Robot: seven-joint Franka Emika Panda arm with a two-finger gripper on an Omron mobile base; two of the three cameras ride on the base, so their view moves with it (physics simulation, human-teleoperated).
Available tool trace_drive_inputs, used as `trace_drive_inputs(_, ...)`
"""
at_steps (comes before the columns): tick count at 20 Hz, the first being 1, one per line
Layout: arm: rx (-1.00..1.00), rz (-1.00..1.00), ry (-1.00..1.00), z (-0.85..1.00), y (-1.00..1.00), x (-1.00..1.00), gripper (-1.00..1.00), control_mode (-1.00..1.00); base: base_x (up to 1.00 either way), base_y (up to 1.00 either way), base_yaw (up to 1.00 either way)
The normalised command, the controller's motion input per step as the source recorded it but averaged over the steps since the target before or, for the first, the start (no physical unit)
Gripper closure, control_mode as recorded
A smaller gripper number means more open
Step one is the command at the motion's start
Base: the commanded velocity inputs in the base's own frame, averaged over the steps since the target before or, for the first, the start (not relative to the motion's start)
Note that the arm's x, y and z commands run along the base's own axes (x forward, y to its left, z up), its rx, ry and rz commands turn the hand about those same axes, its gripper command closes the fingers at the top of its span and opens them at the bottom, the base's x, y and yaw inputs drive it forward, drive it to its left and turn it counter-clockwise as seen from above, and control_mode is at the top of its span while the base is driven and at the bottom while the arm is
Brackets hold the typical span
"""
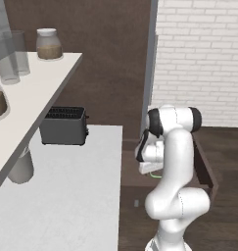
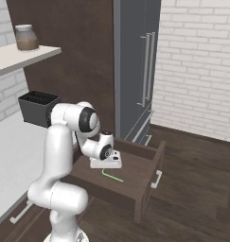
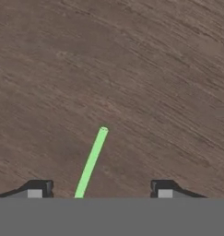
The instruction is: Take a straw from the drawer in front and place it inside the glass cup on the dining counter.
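Left finger (image 3: pixel 39 189): dark, blocky, clear of the straw.
Straw (image 3: pixel 91 162): thin green tube lying flat on the drawer (image 2: pixel 135 177) floor (grained dark wood), between the tips, nearer the left one.
Gripper (image 3: pixel 100 190): spread wide astride the straw, grasping nothing, apparently lowered to pinch it.
Right finger: likewise clear.
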Motion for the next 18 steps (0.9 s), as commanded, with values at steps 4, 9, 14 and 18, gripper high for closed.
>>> trace_drive_inputs(4, 0.00, 0.00, 0.03, -0.30, 0.00, 0.38, -1.00, -1.00, 0.00, 0.00, 0.00)
trace_drive_inputs(9, 0.00, 0.00, 0.01, -0.41, 0.00, 0.09, -1.00, -1.00, 0.00, 0.00, 0.00)
trace_drive_inputs(14, 0.00, 0.00, 0.00, -0.45, 0.00, -0.22, 1.00, -1.00, 0.00, 0.00, 0.00)
trace_drive_inputs(18, 0.00, 0.00, 0.00, -0.33, 0.00, -0.21, 1.00, -1.00, 0.00, 0.00, 0.00)
